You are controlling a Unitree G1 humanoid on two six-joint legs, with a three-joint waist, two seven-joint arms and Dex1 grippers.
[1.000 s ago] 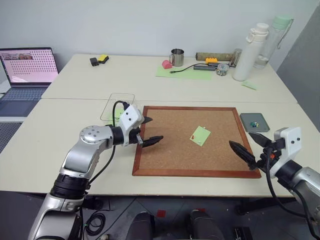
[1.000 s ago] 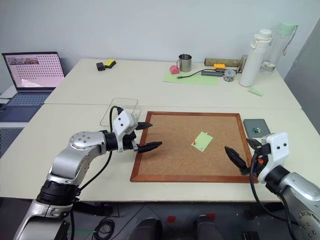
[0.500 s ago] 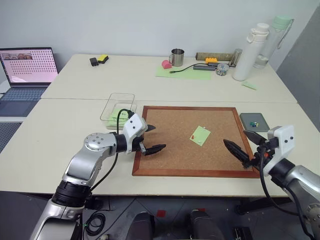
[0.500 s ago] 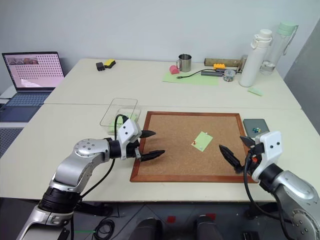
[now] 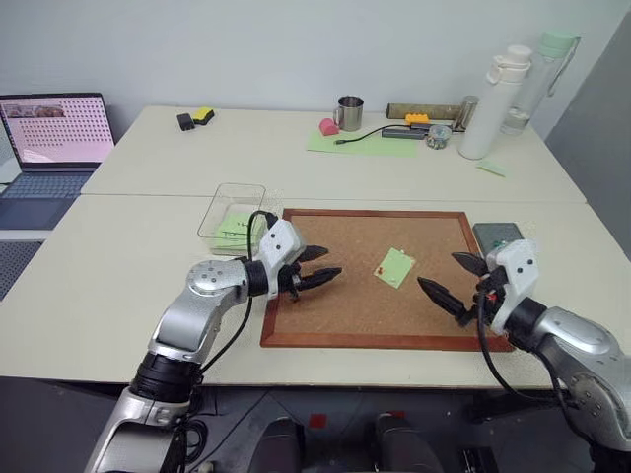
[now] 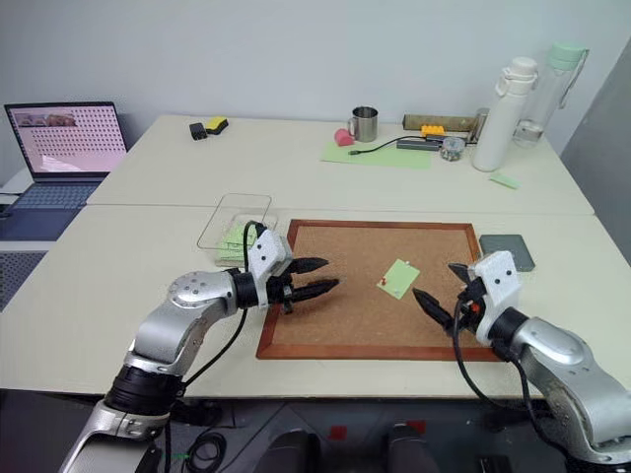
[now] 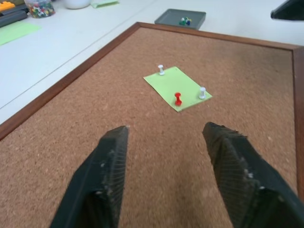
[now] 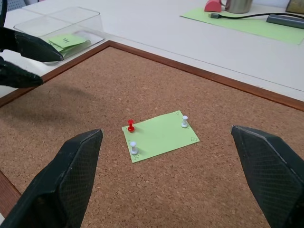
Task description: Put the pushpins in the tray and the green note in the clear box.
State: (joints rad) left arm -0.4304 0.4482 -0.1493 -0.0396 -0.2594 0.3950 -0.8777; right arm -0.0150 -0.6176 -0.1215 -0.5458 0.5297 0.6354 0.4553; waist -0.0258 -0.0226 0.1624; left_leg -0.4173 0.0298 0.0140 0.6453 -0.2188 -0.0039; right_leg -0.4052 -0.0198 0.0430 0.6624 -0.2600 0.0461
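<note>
The green note (image 5: 395, 266) lies on the cork board, held by a red pushpin (image 7: 177, 99) and two white pushpins (image 7: 161, 70) (image 7: 202, 92). My left gripper (image 5: 333, 262) hovers over the board's left part, pointing at the note, open with nothing between its fingers. My right gripper (image 5: 437, 270) stands wide open just right of the note, also empty. The grey tray (image 6: 507, 251) sits right of the board behind my right hand, with small pins in it (image 7: 183, 20). Left of the board, the clear box (image 5: 232, 212) holds scribbled green notes (image 8: 66, 41).
The cork board (image 5: 335, 296) has a raised wooden frame (image 5: 385, 341). A laptop (image 5: 57, 128) is at far left. At the back stand a metal mug (image 5: 348, 112), a large green sheet (image 5: 360, 144) with a cable, a white bottle (image 5: 493, 101) and a clear bottle (image 5: 537, 79).
My left gripper has moved right over the board and its fingers have narrowed. My right gripper has moved left, over the board's right edge, closer to the note.
</note>
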